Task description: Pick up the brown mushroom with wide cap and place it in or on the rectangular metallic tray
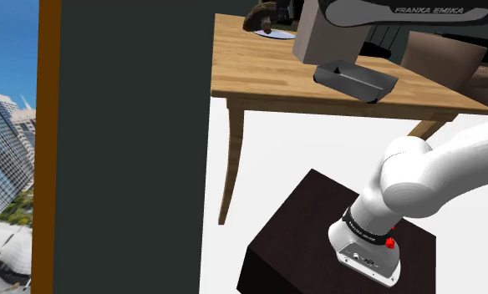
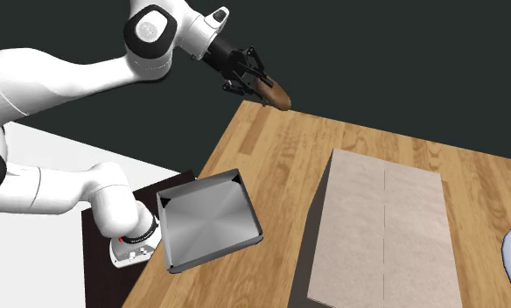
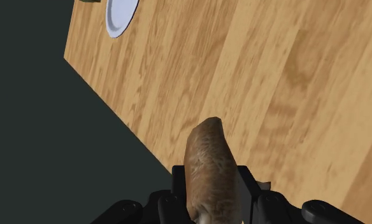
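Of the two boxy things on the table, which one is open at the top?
The grey metallic tray, low and hollow inside. The taller beige box beside it is closed all over.

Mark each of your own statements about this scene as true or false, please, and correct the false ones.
1. The hand is shut on the brown mushroom. True.
2. The mushroom lies in the metallic tray. False: the hand holds it near the wooden table edge, apart from the tray, which holds nothing.
3. A tan box stands on the table beside the tray. True.
4. The tray rests on top of the box. False: it sits on the table itself.
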